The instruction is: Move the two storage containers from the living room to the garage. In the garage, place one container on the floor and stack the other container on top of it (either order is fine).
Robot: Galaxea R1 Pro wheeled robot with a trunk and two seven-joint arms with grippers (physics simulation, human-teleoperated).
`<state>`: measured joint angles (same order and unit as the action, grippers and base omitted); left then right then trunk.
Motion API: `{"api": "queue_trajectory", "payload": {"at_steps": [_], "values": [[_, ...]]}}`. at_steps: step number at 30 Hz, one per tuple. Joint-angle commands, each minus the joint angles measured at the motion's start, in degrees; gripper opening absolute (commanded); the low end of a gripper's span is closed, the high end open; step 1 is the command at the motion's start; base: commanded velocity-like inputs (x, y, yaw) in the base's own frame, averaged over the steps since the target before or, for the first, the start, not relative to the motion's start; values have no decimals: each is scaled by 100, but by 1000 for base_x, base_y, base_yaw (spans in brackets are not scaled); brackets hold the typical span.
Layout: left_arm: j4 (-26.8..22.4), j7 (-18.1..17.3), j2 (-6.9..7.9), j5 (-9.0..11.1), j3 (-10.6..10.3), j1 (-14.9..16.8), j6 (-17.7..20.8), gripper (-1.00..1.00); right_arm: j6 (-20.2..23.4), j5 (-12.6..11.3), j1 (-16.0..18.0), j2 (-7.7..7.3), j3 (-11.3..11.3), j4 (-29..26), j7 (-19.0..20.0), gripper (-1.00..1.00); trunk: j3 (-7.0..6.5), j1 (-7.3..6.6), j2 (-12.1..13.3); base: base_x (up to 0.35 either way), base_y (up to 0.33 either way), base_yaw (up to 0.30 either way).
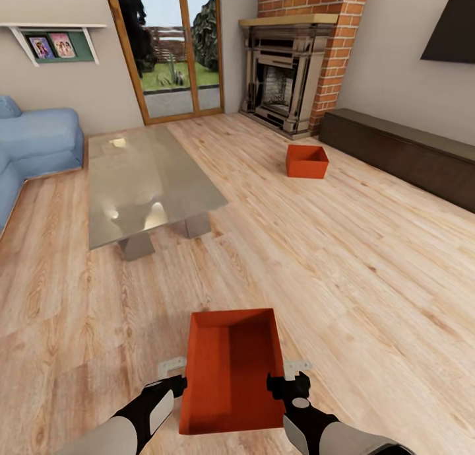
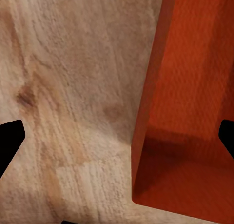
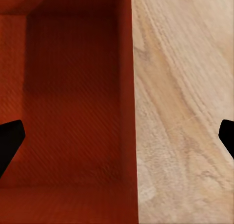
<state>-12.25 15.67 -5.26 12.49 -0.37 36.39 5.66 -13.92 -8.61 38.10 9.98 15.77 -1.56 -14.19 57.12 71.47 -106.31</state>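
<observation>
An orange-red open-top storage container (image 1: 231,372), thin-walled with a finely ribbed bottom, sits low centre in the head view between the robot's two grippers. The left gripper (image 1: 177,384) and right gripper (image 1: 277,384) each straddle a side wall, fingers spread wide apart, not clamped. A second identical container (image 1: 307,161) rests on the light wood plank floor (image 1: 369,257) at upper right, near the brick fireplace (image 1: 290,78); a glass coffee table (image 1: 142,177) stands left.

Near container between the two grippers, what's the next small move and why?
Probably close both grippers onto the near container's side walls. The left gripper and right gripper each straddle a wall with fingers spread, and the bin seems to sit on the wood floor, so nothing grips it yet.
</observation>
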Motion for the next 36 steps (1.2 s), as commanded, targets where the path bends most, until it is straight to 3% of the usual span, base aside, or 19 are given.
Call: {"api": "queue_trajectory", "payload": {"at_steps": [1, 36], "values": [[-14, 24, -1, 34, -7, -1, 31, 100, -22, -59, 4, 2, 50, 6, -14, 100, 22, 22, -43, 0, 0, 11], [-14, 24, -26, 10, -15, -1, 23, 100, -22, -48, 4, 2, 37, 6, -24, 100, 651, 791, -1447, 0, 0, 27]]}}
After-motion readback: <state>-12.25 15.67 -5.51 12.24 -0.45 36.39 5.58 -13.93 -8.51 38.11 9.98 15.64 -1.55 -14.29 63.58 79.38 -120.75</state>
